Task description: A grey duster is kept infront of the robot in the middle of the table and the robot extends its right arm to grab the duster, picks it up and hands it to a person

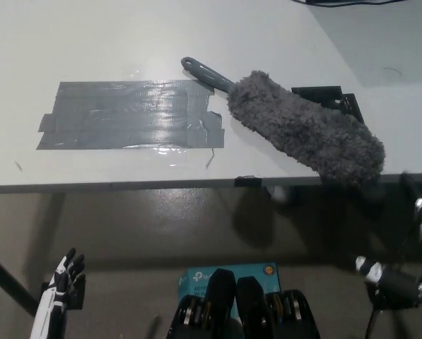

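With the black right hand point(401, 282) low at 4 o'clock, its closure not discernible, the fluffy grey plastic-handled duster point(302, 127) overhanging the white counter point(126, 42) edge could be knocked off.

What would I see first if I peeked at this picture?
The big fluffy grey duster, lying slantwise on the white table with its head hanging over the near edge. Left of it is a shiny patch of grey tape. Low at the left, under the table edge, the robot's white left hand rests.
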